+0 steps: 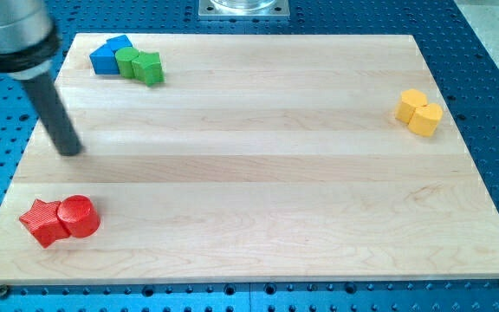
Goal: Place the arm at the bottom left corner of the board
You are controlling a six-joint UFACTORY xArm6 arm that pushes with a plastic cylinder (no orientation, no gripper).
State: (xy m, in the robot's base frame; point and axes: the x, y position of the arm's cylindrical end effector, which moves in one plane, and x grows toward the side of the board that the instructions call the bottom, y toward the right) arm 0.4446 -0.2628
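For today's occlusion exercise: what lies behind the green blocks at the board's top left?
A blue block sits behind the green blocks, touching them. Its right part is covered, so its full shape cannot be seen. My tip is well below them.

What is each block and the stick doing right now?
Dark rod, my tip: down on the board's left side, above the red pair, touching no block.
Red star-shaped block: flat, touching the red cylinder.
Red cylinder block: upright.
Blue block: against the green pair.
Two green blocks: touching each other.
Two yellow blocks: touching, far right.
Wooden board: flat.
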